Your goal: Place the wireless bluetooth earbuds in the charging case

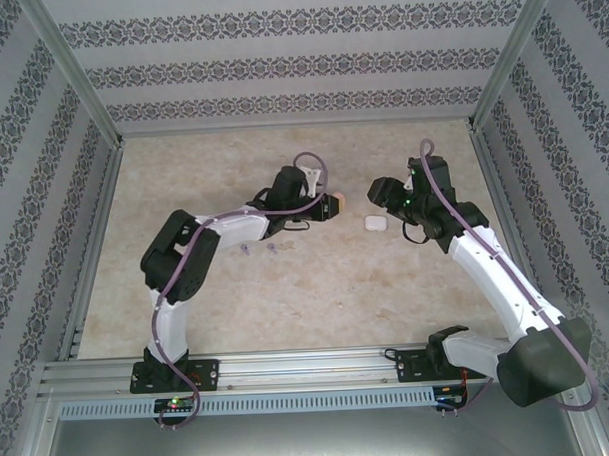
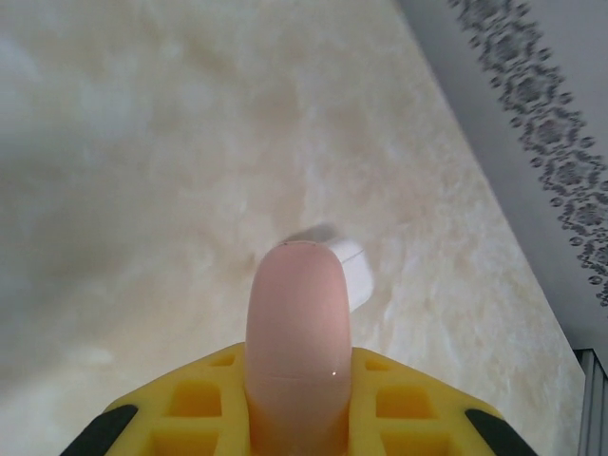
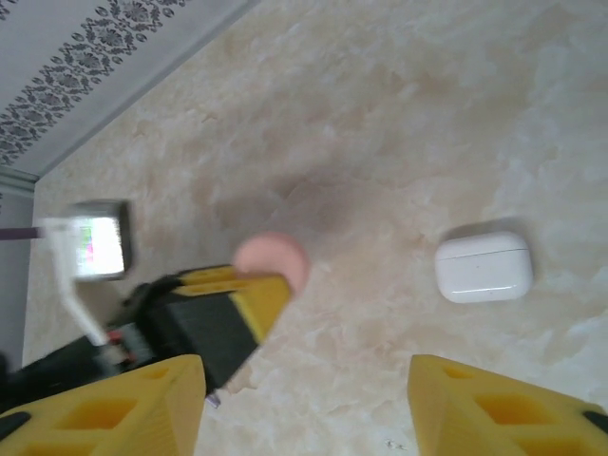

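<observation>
pink case (image 2: 296, 323) sits pinched in my left tool (image 2: 296, 413), while the right tool (image 3: 309, 404) gapes wide, so i should centre it over the white case (image 3: 483, 266) before closing gently.

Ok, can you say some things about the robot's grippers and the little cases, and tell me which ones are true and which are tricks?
1. The left gripper is holding a pink case. True.
2. The white case has its lid open. False: its lid is shut.
3. The right gripper is open, with nothing between its fingers. True.
4. The right gripper is holding the white case. False: the white case lies on the table, apart from the fingers.
</observation>
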